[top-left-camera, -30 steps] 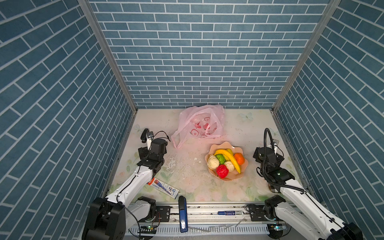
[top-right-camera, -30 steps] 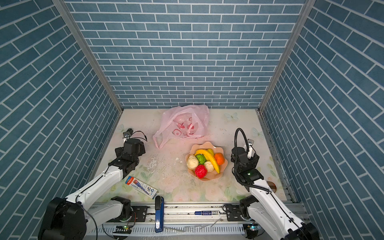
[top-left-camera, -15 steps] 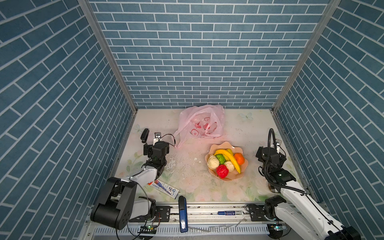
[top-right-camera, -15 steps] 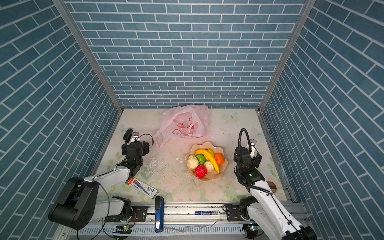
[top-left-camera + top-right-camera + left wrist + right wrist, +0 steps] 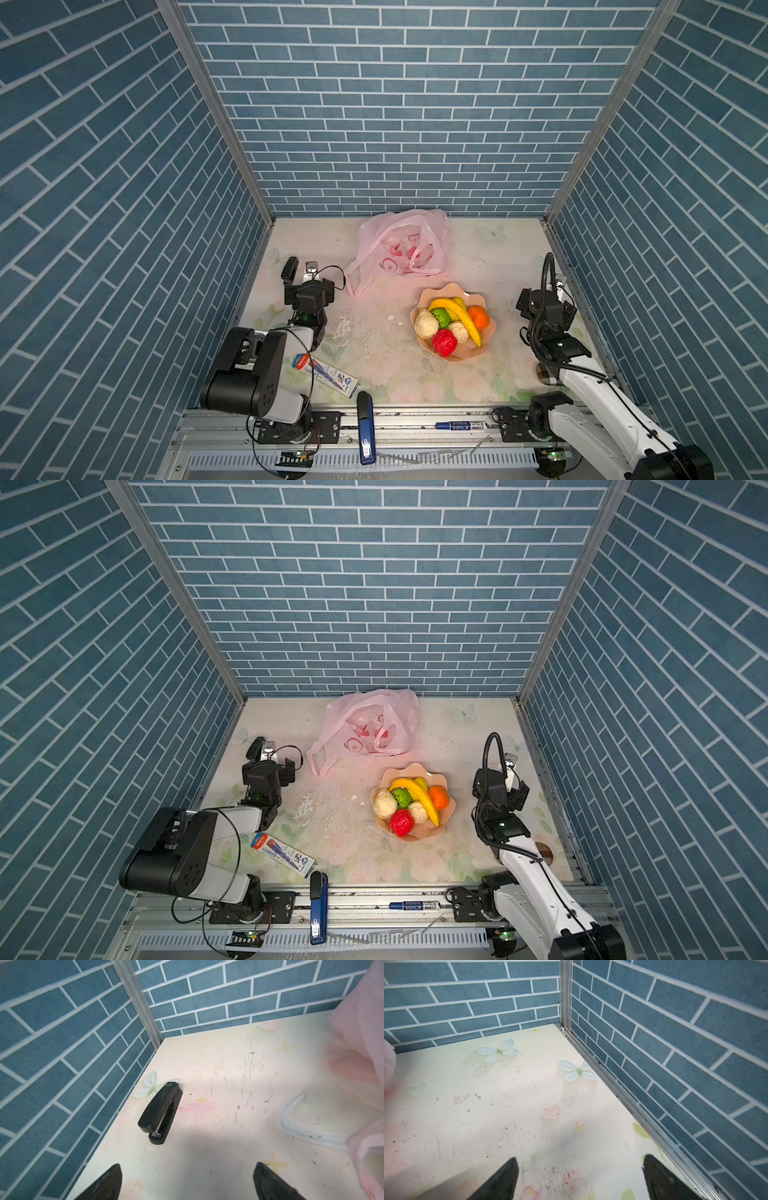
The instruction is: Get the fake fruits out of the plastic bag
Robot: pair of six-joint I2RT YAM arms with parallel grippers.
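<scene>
**Work cell, seen from above and from both wrists.** A pale floral-printed tabletop (image 5: 386, 374), scuffed and flaked near its middle, is enclosed on three sides by blue brick-patterned walls (image 5: 395, 124) joined by aluminium corner posts (image 5: 214, 108). The plastic bag (image 5: 405, 245) is seen slumped near the back wall. The fake fruits (image 5: 451, 328) are piled on a peach scalloped plate (image 5: 469, 353), apart from the bag. The left gripper (image 5: 188, 1164) and right gripper (image 5: 580, 1157) are shown spread wide and empty, each above bare surface.

Both top views looked down from high over the front edge, sharing the table (image 5: 498, 257). The left wrist camera, low, faced eleven o'clock, catching the bag (image 5: 361, 1022); the right faced one o'clock.
</scene>
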